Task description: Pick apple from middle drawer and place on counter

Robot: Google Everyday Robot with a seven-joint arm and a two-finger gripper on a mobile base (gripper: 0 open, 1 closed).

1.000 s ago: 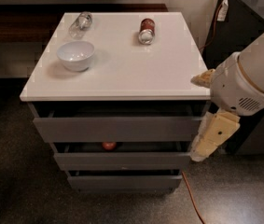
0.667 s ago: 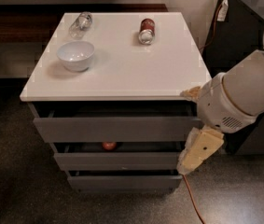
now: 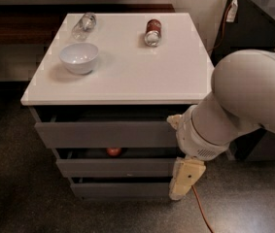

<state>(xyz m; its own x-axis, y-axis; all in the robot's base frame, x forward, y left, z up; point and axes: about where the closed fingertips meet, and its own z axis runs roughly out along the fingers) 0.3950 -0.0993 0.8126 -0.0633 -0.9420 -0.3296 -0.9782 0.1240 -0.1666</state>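
The apple is small and red, and only its top shows inside the slightly open middle drawer, behind that drawer's grey front. The counter is the glossy white slab on top of the grey cabinet. My gripper is cream-coloured and hangs down from the big white arm at the cabinet's front right corner. In the picture it reaches from the top drawer down to the lowest drawer, to the right of the apple and apart from it. It holds nothing that I can see.
On the counter are a white bowl at the left, a clear glass lying at the back left and a red-brown soda can lying at the back. The top drawer and lowest drawer stand slightly open. An orange cable runs across the floor at the right.
My arm has swung left and down, bringing the gripper from beside the cabinet's right side to its front right corner. The apple and the things on the counter have not moved.
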